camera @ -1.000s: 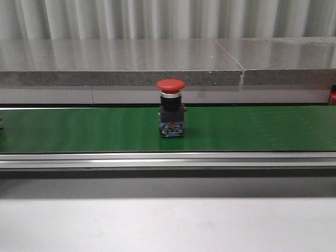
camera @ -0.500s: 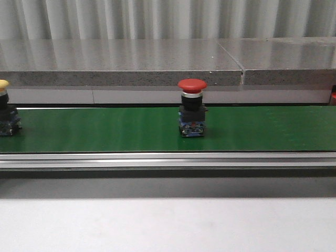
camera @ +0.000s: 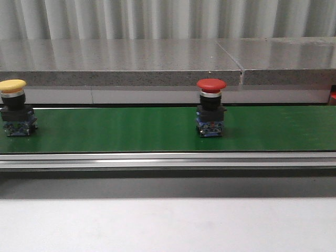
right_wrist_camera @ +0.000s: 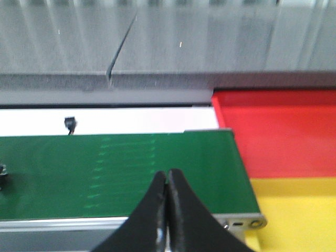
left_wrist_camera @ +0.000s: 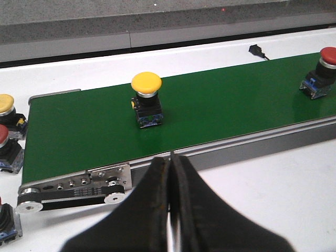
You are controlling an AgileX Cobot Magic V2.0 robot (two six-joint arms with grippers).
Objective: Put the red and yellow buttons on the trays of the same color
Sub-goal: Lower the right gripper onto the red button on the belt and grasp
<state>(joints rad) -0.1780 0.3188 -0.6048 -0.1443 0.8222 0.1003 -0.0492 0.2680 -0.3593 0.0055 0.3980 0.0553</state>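
Waiting is the sensible course for now, since both hands sit clenched and empty: the left hand (left_wrist_camera: 170, 163) hovers with its black fingers pressed together below the near rail of the green conveyor belt (camera: 121, 128), and the right hand (right_wrist_camera: 167, 181) is likewise shut over the belt's end, holding nothing. The red mushroom-cap push button (camera: 211, 114) stands upright a little right of centre in the front view, and the yellow mushroom-cap push button (camera: 14, 106) stands upright at the far left edge of that frame; both rest on the belt, well apart from each other. To do the pick well, the nearer arm would probably need to part its fingers first, then close around the black body beneath the cap rather than the rounded cap itself, which looks likely to slip. The red plastic tray (right_wrist_camera: 273, 131) fills the right middle of the right wrist view, with the yellow plastic tray (right_wrist_camera: 299, 210) just below it at lower right, both beside the belt's end, so the red button would belong in the former. Spare buttons (left_wrist_camera: 8, 134) wait on the white desk (left_wrist_camera: 273, 194) at the left edge of the left wrist view. Behind the belt runs a grey speckled stone ledge (camera: 121, 63) under a corrugated metal wall (camera: 168, 18).
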